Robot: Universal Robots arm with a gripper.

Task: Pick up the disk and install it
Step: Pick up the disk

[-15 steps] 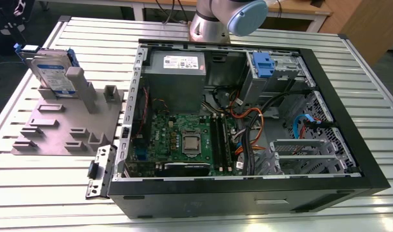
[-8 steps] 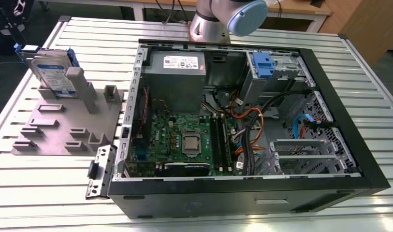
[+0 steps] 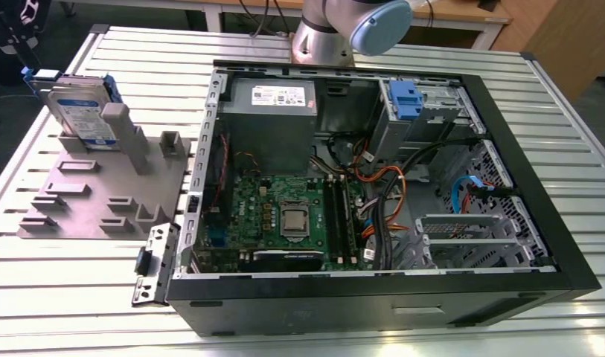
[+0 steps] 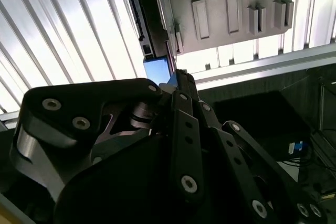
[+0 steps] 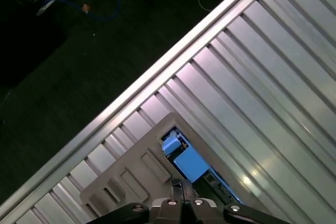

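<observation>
The disk (image 3: 82, 111) stands on edge in a slot at a corner of the grey fixture plate (image 3: 84, 212), toward the exterior view's left. It is probably rigid, weighty and shock-sensitive, so it is best pinched across its flat faces near the exposed top edge. The gripper (image 5: 182, 184) hangs above it with fingers pressed together, holding nothing.

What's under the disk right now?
The grey fixture plate, lying on the slatted table; the disk stands upright on it. Grey posts hide its lower edge.
</observation>
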